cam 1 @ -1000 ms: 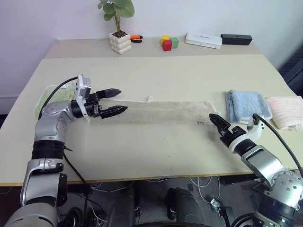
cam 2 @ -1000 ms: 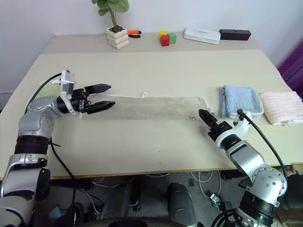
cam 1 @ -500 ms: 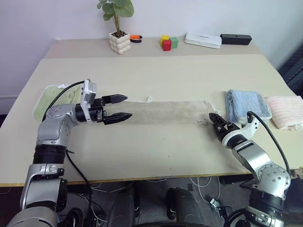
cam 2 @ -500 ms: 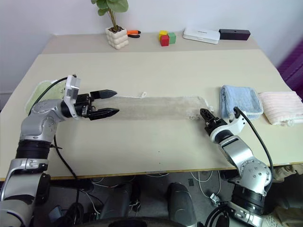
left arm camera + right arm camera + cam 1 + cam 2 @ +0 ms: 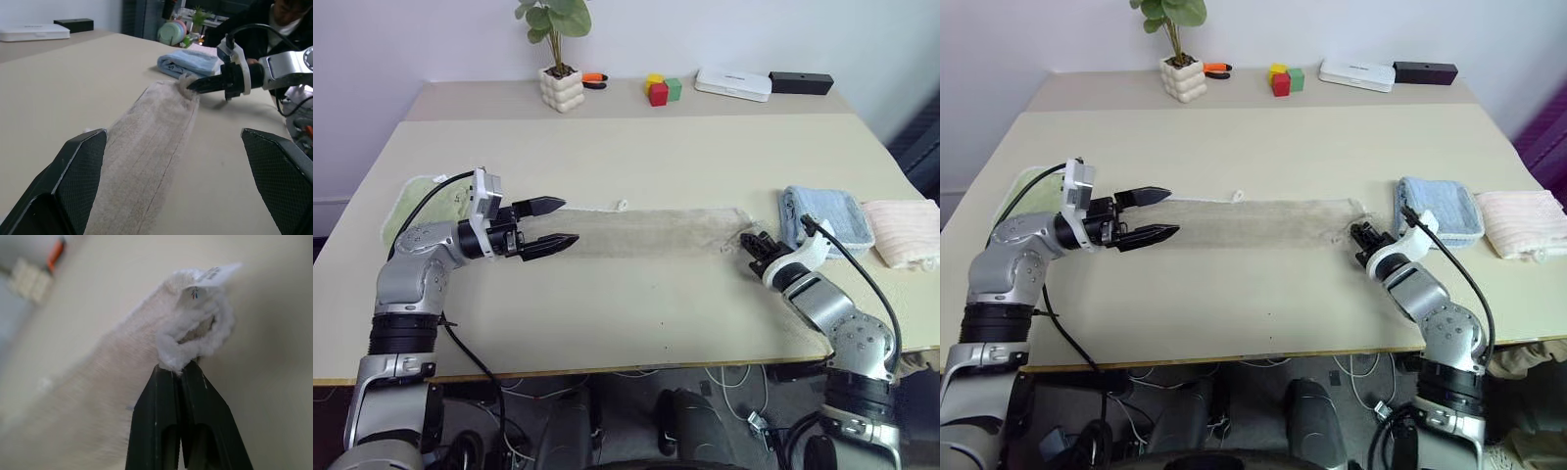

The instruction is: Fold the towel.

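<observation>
The towel (image 5: 656, 231) lies as a long beige strip across the middle of the table (image 5: 636, 157), with a small white loop on its far edge. My right gripper (image 5: 751, 242) is at the strip's right end, shut on the corner, which bunches up above the black fingertips (image 5: 168, 377) beside a white tag (image 5: 215, 274). My left gripper (image 5: 563, 222) points along the towel (image 5: 146, 147) over its left end, open, with nothing between its fingers (image 5: 73, 186). In the left wrist view my right gripper (image 5: 195, 84) pinches the far end.
A light green towel (image 5: 411, 201) lies under my left arm. A folded light blue towel (image 5: 822, 217) and a pink one (image 5: 906, 230) sit at the right edge. At the back stand a potted plant (image 5: 561, 86), coloured blocks (image 5: 661, 90), a white box (image 5: 734, 83) and a black box (image 5: 803, 81).
My right gripper has moved forward to the towel's right end, rolled, and shut on its corner. The left gripper has stayed open over the left end.
</observation>
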Action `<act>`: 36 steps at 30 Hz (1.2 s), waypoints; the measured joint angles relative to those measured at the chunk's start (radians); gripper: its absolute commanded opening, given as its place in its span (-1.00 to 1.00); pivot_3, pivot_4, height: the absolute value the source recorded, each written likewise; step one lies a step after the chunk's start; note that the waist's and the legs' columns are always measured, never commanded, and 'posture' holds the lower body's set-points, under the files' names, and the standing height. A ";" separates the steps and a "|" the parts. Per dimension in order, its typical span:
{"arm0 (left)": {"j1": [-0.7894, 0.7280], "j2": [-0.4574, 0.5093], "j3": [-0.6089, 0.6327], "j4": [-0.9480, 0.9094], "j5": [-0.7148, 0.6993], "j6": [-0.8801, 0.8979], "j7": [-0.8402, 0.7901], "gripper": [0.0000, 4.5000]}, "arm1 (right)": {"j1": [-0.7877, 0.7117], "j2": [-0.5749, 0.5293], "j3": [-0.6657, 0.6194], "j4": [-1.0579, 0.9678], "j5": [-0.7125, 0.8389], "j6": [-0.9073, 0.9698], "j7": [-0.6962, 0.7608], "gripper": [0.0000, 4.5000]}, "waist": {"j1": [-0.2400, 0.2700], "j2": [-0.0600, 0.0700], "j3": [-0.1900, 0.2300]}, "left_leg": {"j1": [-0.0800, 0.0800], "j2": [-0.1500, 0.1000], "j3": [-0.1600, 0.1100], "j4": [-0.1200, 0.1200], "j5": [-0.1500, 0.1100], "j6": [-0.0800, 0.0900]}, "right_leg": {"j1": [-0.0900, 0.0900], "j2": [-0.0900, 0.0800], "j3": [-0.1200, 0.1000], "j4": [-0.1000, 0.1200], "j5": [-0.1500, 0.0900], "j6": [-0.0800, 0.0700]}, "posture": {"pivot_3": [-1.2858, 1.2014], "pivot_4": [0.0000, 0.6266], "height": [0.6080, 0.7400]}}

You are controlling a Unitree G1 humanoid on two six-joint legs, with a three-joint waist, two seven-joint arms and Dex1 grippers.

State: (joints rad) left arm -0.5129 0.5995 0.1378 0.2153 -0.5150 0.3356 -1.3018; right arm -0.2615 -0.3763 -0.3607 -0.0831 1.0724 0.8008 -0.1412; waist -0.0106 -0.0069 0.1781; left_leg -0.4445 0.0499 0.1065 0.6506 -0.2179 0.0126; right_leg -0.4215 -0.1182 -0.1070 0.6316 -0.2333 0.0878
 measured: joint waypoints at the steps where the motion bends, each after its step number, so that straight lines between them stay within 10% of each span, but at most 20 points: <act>1: 0.000 0.000 0.000 0.000 0.000 -0.002 0.001 1.00 | -0.006 -0.023 0.011 -0.002 -0.028 -0.002 0.027 -0.98 | -0.001 0.000 0.000 | 0.000 0.000 0.000 0.000 0.000 0.000 | -0.001 0.000 0.000 0.000 0.000 0.000 | 0.03 -0.52 1.00; 21: 0.001 0.010 0.005 0.018 0.002 -0.048 0.031 1.00 | -0.028 -0.389 0.361 -0.066 -0.716 -0.298 0.525 -0.98 | 0.001 0.000 0.000 | -0.001 0.000 0.001 0.000 0.000 0.000 | -0.002 0.000 0.000 0.000 0.000 0.000 | 0.03 -0.52 1.00; 36: 0.028 0.010 0.015 0.017 0.001 -0.066 0.044 1.00 | -0.020 -0.466 0.268 -0.030 -0.819 -0.303 0.698 -0.98 | 0.003 0.000 0.000 | -0.001 0.000 0.001 0.000 0.000 0.000 | -0.002 0.000 0.000 0.000 0.000 0.000 | 0.03 -0.52 1.00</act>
State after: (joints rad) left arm -0.4851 0.6096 0.1528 0.2328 -0.5137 0.2700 -1.2575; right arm -0.2817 -0.8427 -0.0924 -0.1135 0.2539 0.4973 0.5572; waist -0.0078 -0.0071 0.1785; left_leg -0.4456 0.0496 0.1078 0.6508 -0.2179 0.0125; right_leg -0.4231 -0.1182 -0.1072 0.6313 -0.2333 0.0881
